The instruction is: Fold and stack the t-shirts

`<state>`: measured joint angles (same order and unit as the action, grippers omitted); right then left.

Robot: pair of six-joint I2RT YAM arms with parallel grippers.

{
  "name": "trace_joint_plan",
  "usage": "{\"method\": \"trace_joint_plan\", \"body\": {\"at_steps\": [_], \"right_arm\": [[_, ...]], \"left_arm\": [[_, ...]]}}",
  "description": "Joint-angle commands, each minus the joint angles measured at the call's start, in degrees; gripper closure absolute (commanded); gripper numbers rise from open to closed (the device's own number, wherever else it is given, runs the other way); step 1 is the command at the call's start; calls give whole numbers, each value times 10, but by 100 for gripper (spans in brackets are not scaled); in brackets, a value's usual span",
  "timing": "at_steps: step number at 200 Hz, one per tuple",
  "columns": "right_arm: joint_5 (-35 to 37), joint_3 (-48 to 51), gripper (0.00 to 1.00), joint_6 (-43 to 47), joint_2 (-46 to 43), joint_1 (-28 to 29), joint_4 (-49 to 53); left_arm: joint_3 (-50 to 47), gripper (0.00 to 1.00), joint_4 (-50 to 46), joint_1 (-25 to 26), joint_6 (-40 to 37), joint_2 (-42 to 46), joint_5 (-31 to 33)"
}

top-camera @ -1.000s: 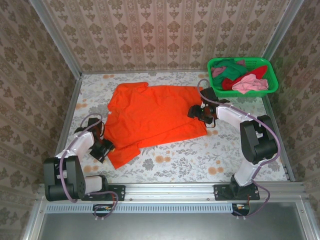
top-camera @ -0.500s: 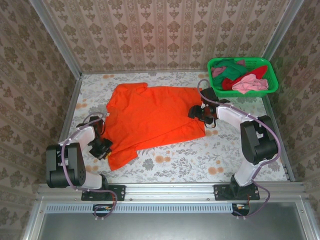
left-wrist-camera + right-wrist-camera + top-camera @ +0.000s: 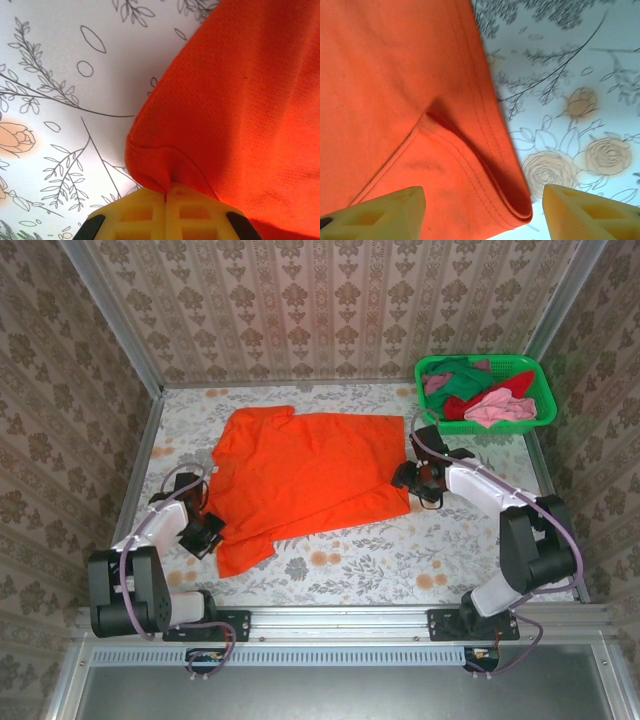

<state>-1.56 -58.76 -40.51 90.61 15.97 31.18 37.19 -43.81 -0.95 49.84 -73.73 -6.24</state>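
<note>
Top view: the orange t-shirt lies spread flat on the counter; more t-shirts sit in the basket.

Left wrist: the left end effector is clamped on a pinch of thin, limp cloth.

Right wrist: the right end effector gapes astride the doubled hem, probably the firmer place to hold.
</note>
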Motion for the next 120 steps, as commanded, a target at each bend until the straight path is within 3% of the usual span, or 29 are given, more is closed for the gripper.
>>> {"method": "trace_joint_plan", "body": {"at_steps": [1,67,120], "right_arm": [[27,-76,42,-1,49,28,59],[98,-255,51,-121,225,67,220],[86,-305,60,-165,284,72,233]], "left_arm": [[-3,100,-10,0,-12,13,-12],[15,100,-8,-7,-68,-14,-30],[42,100,6,-7,-102,-60,-46]]}}
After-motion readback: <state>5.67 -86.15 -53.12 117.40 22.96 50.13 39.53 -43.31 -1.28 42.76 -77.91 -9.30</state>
